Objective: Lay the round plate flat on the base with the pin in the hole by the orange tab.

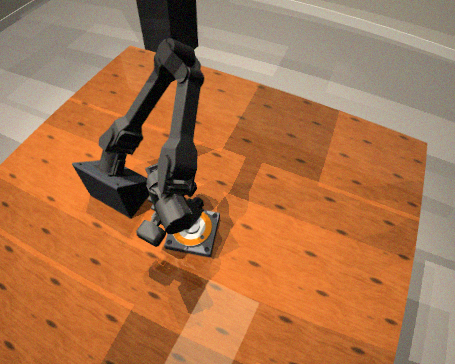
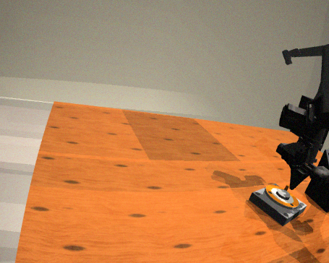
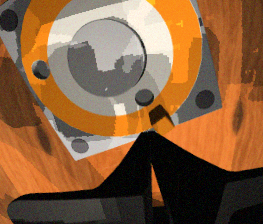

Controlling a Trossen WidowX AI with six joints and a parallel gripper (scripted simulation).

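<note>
Now closed tool (image 3: pixel 150 136) tip meets plate (image 3: pixel 179 28) tab (image 3: pixel 159 115)

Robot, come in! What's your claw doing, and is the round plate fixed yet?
End effector shut, empty, tips at the orange tab. Round plate on the post, whether flat cannot be told. Nothing in the way.

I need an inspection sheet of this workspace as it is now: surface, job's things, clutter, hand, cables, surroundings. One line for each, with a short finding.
Surface: orange wood table with dark spots and patches of shadow.
Job's things: round plate with orange ring on the grey square base, around the post; orange tab at the hand's tip; pin not told apart.
Clutter: nothing seen.
Hand: hand shut, holds nothing, its tip at the plate's rim by the tab.
Cables: nothing seen.
Surroundings: grey floor, plain wall, dark column behind the arm.
</note>
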